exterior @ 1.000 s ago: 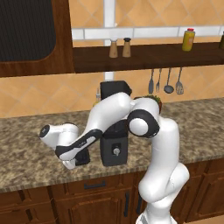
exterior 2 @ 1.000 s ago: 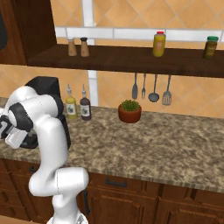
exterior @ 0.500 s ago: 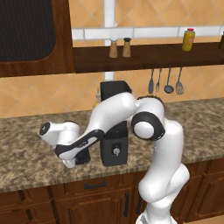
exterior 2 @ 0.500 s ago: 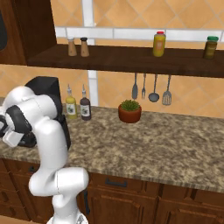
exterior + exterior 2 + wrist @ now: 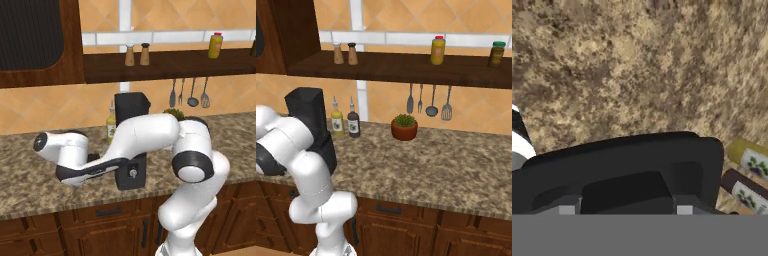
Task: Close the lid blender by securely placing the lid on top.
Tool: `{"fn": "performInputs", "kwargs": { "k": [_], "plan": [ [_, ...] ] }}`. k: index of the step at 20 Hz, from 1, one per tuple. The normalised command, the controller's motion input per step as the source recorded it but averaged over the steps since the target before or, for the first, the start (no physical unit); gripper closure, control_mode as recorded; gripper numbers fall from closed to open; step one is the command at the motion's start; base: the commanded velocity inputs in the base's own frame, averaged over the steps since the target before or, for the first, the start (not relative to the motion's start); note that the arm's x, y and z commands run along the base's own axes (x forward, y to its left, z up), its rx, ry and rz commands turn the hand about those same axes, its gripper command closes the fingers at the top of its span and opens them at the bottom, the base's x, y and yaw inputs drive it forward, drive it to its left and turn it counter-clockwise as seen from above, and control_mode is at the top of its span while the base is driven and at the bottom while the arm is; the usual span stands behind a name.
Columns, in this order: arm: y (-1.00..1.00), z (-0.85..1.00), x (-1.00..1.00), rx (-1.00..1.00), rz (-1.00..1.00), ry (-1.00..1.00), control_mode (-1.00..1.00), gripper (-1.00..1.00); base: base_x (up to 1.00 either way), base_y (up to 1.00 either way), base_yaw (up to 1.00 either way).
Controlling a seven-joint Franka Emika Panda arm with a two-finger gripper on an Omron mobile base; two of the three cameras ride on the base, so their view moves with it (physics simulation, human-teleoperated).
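I have the lid (image 5: 627, 170) clenched in the end effector (image 5: 624, 210), low in frame; it's not yet on the blender (image 5: 131, 145).

The blender (image 5: 131, 142) is seen standing upright on the speckled stone counter (image 5: 30, 185), set back from its front edge and short of the tiled wall. It is black, with a boxy base carrying a small silver knob (image 5: 133, 172) on its front face and a dark square jar that widens upward. The jar's top edge is seen bare. In the hand view the lid (image 5: 627, 170) is shown close up as a flat black rounded-square cap with a raised centre, above the counter.
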Motion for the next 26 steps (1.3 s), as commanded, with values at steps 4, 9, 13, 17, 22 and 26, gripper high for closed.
{"fn": "performInputs", "kwargs": {
  "k": [4, 9, 13, 17, 22, 26],
  "plan": [
    [0.00, 1.00, -0.59, 0.01, 0.00, -0.17, -1.00, 1.00, 0.00, 0.00, 0.00],
    [0.00, 1.00, -0.13, 0.02, 0.00, -0.12, -1.00, 1.00, 0.00, 0.00, 0.00],
    [-0.06, 1.00, 0.00, 0.01, -0.01, -0.05, -1.00, 1.00, 0.00, 0.00, 0.00],
    [-0.31, 1.00, 0.00, 0.00, -0.02, 0.00, -1.00, 1.00, 0.00, 0.00, 0.00],
    [-0.44, 0.96, 0.00, 0.00, -0.02, 0.00, -1.00, 1.00, 0.00, 0.00, 0.00],
    [-0.59, 0.75, 0.00, 0.00, -0.05, 0.00, -1.00, 1.00, 0.00, 0.00, 0.00]
  ]
}}
